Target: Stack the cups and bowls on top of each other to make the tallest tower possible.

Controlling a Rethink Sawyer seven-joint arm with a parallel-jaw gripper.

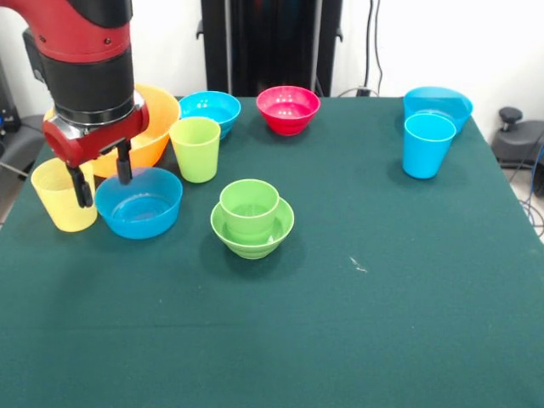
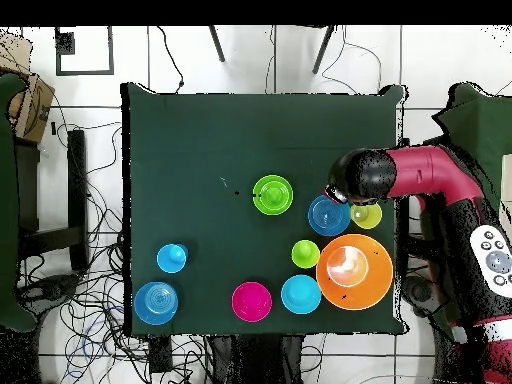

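Observation:
My gripper point(image 1: 103, 185) is open and empty. It hangs at the left rim of a blue bowl point(image 1: 140, 206), both fingers above that bowl and the pale yellow cup point(image 1: 61, 197). The tower is a green cup point(image 1: 249, 202) nested in a small green bowl point(image 1: 252, 240) at the table's middle; it also shows in the overhead view point(image 2: 272, 194). A yellow-green cup point(image 1: 195, 150) stands behind the blue bowl. A sky blue cup point(image 1: 427, 144) stands at the far right. In the overhead view the arm point(image 2: 360, 178) hides the gripper.
The large orange bowl point(image 1: 160, 127) sits behind the gripper, partly hidden by the arm. A blue bowl point(image 1: 212, 109) and a red bowl point(image 1: 288, 108) stand along the far edge. A wide blue bowl point(image 1: 439, 102) stands behind the sky blue cup.

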